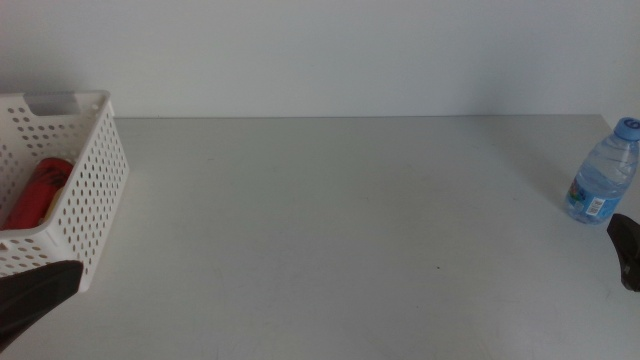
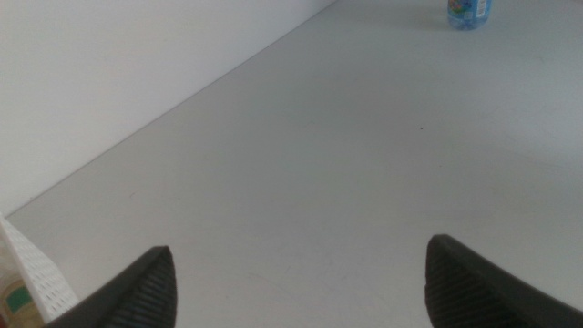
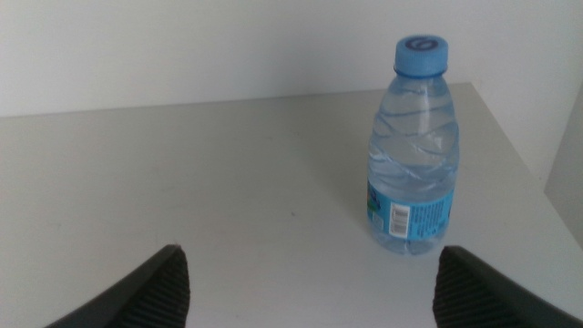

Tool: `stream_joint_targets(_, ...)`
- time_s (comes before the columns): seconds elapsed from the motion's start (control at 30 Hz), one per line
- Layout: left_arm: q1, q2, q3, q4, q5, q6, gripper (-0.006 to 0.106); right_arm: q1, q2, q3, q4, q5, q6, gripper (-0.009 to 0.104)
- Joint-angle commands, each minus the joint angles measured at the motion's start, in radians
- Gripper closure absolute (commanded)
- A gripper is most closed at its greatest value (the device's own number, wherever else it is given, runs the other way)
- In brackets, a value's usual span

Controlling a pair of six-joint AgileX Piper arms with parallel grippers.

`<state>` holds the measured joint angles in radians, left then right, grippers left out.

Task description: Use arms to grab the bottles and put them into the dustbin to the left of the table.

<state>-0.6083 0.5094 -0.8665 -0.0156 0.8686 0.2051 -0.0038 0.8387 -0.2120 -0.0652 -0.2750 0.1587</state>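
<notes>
Water bottle [image 1: 603, 171] upright on table [image 1: 340, 220], far from dustbin [image 1: 95, 190] holding red can [image 1: 38, 190]. Right gripper [image 3: 310, 292] just beside bottle, jaws apart, empty. Left gripper [image 2: 301, 282] beside dustbin, jaws apart, empty.

Dustbin [image 1: 95, 190] cropped at left edge, red can [image 1: 38, 190] inside partly hidden, water bottle [image 2: 469, 13] cropped above

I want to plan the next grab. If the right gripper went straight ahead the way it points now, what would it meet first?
Probably the water bottle: it stands upright ahead of the open right gripper, though nearer one jaw than centred, so it might clip that side.
</notes>
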Motion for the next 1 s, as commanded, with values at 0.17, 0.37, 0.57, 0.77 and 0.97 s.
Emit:
stream_joint_targets(0.17, 0.001, 0.008, -0.023, 0.0, -0.066, -0.01, 0.007, -0.006, 0.149, -0.022, -0.004, -0.339, 0.001, 0.01)
stream_joint_targets(0.37, 0.001, 0.008, -0.023, 0.0, -0.066, -0.01, 0.007, -0.006, 0.282, -0.022, -0.001, -0.566, 0.001, 0.01)
stream_joint_targets(0.57, 0.001, 0.008, -0.023, 0.0, -0.066, -0.01, 0.007, -0.006, 0.476, -0.022, 0.001, -0.787, 0.0, 0.01)
stream_joint_targets(0.77, 0.001, 0.008, -0.023, 0.0, -0.066, -0.01, 0.007, -0.006, 0.648, -0.039, 0.157, -0.908, -0.131, 0.01)
stream_joint_targets(0.97, 0.001, 0.008, -0.023, 0.0, -0.066, -0.01, 0.007, -0.006, 0.76, -0.128, 0.292, -0.92, -0.246, 0.01)
